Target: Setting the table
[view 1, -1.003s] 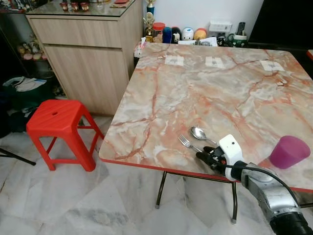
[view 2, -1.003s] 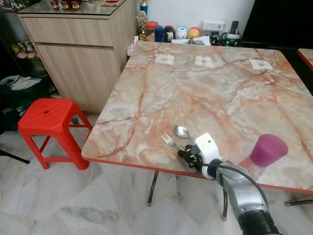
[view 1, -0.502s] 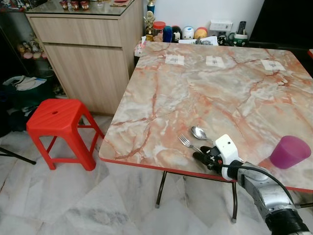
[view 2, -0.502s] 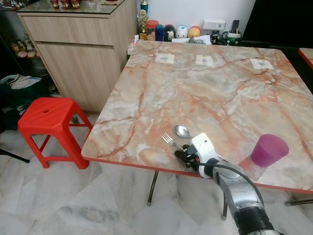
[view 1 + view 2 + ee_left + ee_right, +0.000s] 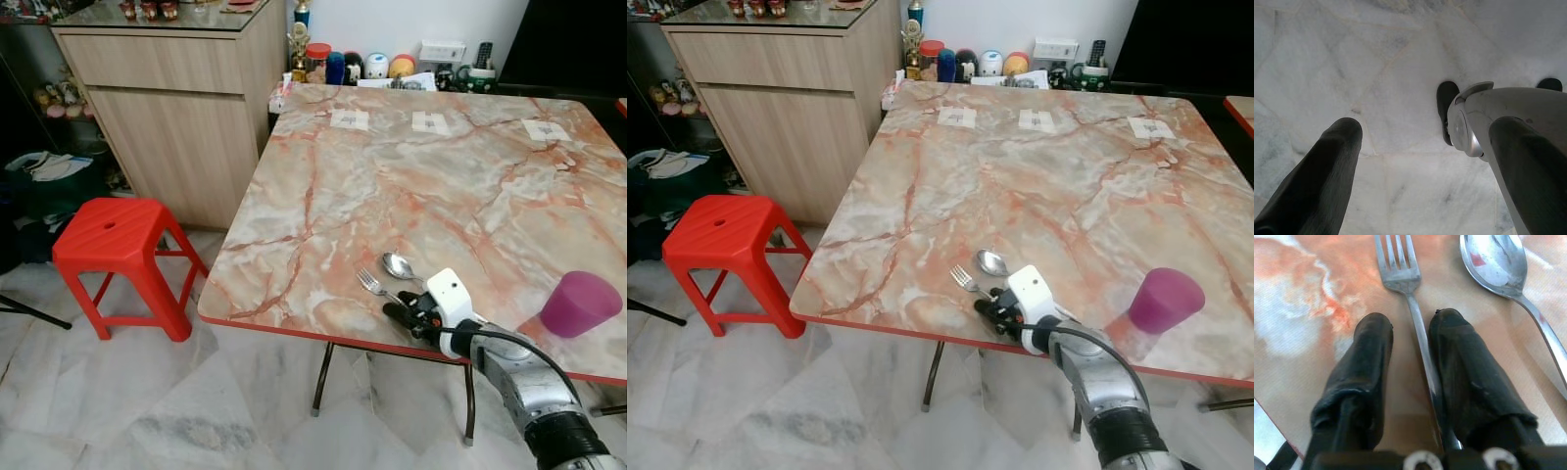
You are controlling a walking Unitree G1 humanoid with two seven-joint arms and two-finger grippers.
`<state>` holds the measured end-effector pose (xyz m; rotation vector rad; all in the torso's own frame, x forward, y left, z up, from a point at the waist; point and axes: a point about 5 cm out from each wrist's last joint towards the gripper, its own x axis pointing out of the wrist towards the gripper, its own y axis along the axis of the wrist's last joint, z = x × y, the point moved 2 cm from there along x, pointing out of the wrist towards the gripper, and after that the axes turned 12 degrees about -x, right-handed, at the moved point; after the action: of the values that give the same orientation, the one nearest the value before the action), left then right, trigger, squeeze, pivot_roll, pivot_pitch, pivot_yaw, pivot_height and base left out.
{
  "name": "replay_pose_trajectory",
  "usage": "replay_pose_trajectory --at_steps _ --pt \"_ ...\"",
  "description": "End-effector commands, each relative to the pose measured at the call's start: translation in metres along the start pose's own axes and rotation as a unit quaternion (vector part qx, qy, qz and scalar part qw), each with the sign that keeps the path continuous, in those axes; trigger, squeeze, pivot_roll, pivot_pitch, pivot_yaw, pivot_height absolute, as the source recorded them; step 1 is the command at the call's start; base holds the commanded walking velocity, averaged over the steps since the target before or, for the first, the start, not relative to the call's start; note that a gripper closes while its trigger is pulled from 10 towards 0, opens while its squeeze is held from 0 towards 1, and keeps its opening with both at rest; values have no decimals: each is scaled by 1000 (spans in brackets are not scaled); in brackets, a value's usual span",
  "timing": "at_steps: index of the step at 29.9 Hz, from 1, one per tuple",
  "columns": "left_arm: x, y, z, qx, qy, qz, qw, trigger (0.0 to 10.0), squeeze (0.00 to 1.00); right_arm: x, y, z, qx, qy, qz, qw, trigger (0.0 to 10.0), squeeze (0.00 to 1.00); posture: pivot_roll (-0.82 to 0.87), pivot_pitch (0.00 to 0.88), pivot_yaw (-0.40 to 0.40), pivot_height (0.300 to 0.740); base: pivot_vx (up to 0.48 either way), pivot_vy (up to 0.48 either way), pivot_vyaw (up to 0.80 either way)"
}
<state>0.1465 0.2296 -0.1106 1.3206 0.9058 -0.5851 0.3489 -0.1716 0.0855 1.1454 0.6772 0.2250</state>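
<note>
Near the front edge of the square pink-and-orange marbled counter [image 5: 411, 176] lay a slim silver metal fork [image 5: 1409, 293], tines pointing away from that edge, with a shiny silver spoon [image 5: 1498, 264] just beside it, bowl up. The right end effector [image 5: 1410, 333] rested on the counter with its two black fingers parted a little, the fork's handle running between them, not clamped. A purple plastic cup [image 5: 580, 304] stood well apart along the same edge. The left end effector [image 5: 1425, 142] hung open over the marble floor [image 5: 1400, 49].
</note>
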Motion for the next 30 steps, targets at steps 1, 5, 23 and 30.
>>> replay_pose_trajectory --at_steps 1,5,23,30 --pt "-3 -15 -3 6 4 -26 1000 10000 0 2 -9 -4 9 1 -19 1000 0 0 28 128 6 740 0 0 0" --pt "-4 -17 -3 5 4 -28 1000 10000 0 3 -12 -6 8 5 -23 1000 0 0 29 128 6 740 0 0 0" --pt "-6 -26 -1 6 0 -35 999 10000 0 6 -16 -14 7 6 -26 1000 0 0 29 127 4 740 0 0 0" --pt "-7 -28 0 6 1 -37 999 10000 0 6 -3 -3 26 -66 18 997 0 0 30 126 1 740 0 0 0"
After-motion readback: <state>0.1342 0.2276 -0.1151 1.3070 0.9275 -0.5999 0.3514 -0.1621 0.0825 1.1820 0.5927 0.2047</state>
